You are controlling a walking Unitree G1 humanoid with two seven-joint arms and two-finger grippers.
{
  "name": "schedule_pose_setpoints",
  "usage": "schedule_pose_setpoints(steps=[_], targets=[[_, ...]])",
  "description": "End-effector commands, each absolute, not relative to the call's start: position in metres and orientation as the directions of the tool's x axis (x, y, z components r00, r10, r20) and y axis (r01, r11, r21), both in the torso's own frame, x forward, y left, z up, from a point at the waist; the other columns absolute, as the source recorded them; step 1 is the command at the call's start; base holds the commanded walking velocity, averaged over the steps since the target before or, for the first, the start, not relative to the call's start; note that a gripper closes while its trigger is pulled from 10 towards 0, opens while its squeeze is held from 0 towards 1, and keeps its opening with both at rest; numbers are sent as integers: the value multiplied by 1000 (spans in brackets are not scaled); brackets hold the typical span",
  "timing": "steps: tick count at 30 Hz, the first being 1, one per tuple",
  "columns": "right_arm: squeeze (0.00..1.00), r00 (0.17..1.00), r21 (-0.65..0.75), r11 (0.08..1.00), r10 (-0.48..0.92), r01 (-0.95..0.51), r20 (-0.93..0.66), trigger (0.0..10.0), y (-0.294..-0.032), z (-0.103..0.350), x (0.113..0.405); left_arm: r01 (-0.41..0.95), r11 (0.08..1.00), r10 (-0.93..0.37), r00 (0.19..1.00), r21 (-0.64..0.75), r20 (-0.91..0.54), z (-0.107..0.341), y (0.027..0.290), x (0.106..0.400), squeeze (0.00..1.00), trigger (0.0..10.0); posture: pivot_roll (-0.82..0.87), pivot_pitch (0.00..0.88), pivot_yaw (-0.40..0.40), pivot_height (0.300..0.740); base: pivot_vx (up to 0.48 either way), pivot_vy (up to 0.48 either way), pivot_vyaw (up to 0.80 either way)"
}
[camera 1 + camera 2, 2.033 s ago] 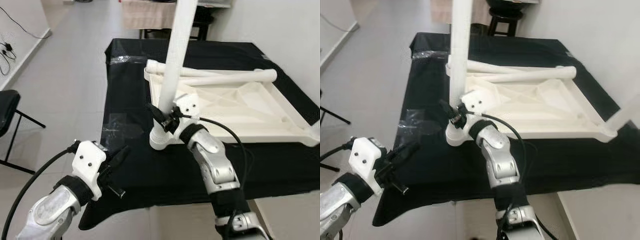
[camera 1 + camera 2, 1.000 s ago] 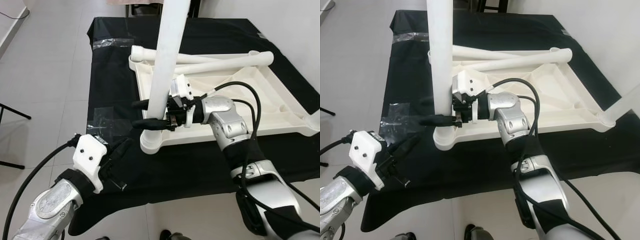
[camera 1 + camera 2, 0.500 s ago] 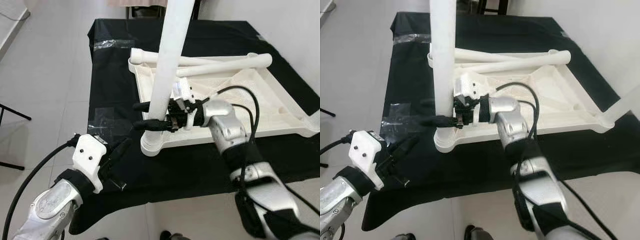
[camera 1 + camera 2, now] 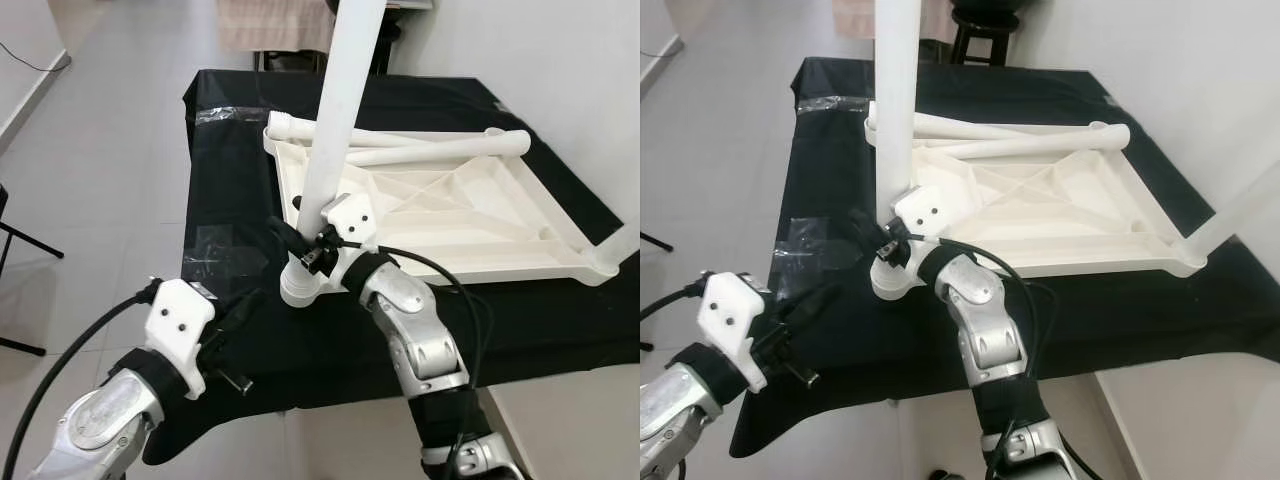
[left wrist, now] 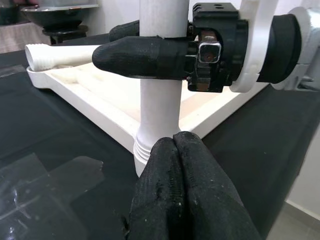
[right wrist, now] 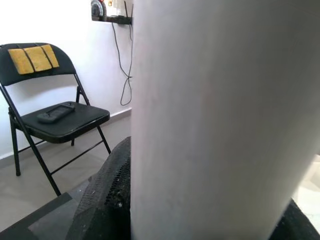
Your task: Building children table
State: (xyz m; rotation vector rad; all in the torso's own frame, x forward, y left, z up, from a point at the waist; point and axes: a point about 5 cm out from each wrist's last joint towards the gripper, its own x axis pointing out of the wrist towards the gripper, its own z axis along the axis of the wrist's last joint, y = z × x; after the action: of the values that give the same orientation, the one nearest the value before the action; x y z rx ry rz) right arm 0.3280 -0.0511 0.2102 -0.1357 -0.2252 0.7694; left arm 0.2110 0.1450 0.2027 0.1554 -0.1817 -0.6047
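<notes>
**Right gripper clamped on the upright table leg**

Your right gripper [image 4: 292, 236] grips the upright table leg [image 4: 338, 130] low down, just above the corner socket [image 4: 298, 286] where the leg stands. One black finger [image 5: 142, 56] lies on each side of the white tube, pressed against it, as the left wrist view shows plainly. In the right wrist view the leg [image 6: 220, 115] is very close, with a finger [image 6: 107, 200] hugging its side.

The leg rises from the near-left corner of the upside-down white tabletop [image 4: 450, 215], which lies flat on a black-covered table [image 4: 230, 150]. Two loose legs [image 4: 420, 150] lie across the far edge of the tabletop, touching it. Another mounted leg [image 4: 622, 240] stands at the tabletop's near-right corner.

Your left gripper [image 4: 240, 310] hovers over the black cover, near the socket but apart from it, holding nothing. Its two fingers [image 5: 182, 195] are pressed together, tips pointing at the base of the upright leg.

A folding chair [image 6: 50, 115] stands by the wall to the left of the table.
</notes>
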Motion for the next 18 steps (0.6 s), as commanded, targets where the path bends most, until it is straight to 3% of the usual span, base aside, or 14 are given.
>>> schedule_pose_setpoints(steps=[1, 2, 3, 5, 7, 9, 10, 11, 13, 15, 18], targets=[[0, 694, -212, 670, 718, -711, -57, 10000, -51, 167, 325, 564, 804, -589, 799, 190, 118, 202, 144, 209, 0, 10000, 137, 215, -116, 740, 0, 0, 0], [0, 676, -206, 656, 736, -726, -39, 10000, -49, 170, 325, 563, 804, -588, 800, 193, 118, 203, 145, 209, 0, 10000, 137, 215, -116, 740, 0, 0, 0], [1000, 648, -190, 634, 761, -750, -19, 10000, -48, 177, 326, 567, 800, -593, 797, 195, 117, 203, 145, 210, 0, 10000, 138, 213, -113, 740, 0, 0, 0], [1000, 515, -176, 512, 857, -841, 34, 10000, -46, 196, 325, 576, 794, -602, 790, 192, 117, 203, 142, 210, 0, 10000, 138, 209, -116, 740, 0, 0, 0], [1000, 449, -193, 453, 891, -870, 65, 10000, -48, 207, 325, 579, 793, -604, 789, 190, 116, 202, 141, 210, 0, 10000, 139, 208, -117, 740, 0, 0, 0], [1000, 436, -205, 441, 897, -874, 74, 10000, -49, 211, 325, 579, 793, -604, 789, 189, 116, 202, 141, 210, 0, 10000, 139, 208, -117, 740, 0, 0, 0], [0, 391, -241, 396, 918, -886, 68, 10000, -54, 217, 331, 577, 794, -602, 790, 191, 115, 202, 141, 210, 0, 10000, 147, 211, -122, 740, 0, 0, 0], [0, 334, -270, 333, 942, -904, 41, 10000, -59, 222, 336, 574, 796, -599, 792, 192, 115, 202, 142, 210, 0, 10000, 149, 212, -123, 740, 0, 0, 0], [0, 298, -283, 291, 954, -914, 18, 10000, -62, 224, 339, 572, 797, -597, 794, 194, 115, 202, 142, 210, 0, 10000, 149, 212, -123, 740, 0, 0, 0], [0, 170, -310, 149, 985, -939, -42, 10000, -67, 231, 342, 566, 800, -593, 797, 197, 114, 202, 144, 210, 0, 10000, 154, 219, -130, 740, 0, 0, 0], [0, 102, -315, 75, 992, -946, -72, 10000, -68, 236, 345, 565, 801, -591, 798, 199, 114, 203, 144, 210, 0, 10000, 157, 222, -130, 740, 0, 0, 0]])
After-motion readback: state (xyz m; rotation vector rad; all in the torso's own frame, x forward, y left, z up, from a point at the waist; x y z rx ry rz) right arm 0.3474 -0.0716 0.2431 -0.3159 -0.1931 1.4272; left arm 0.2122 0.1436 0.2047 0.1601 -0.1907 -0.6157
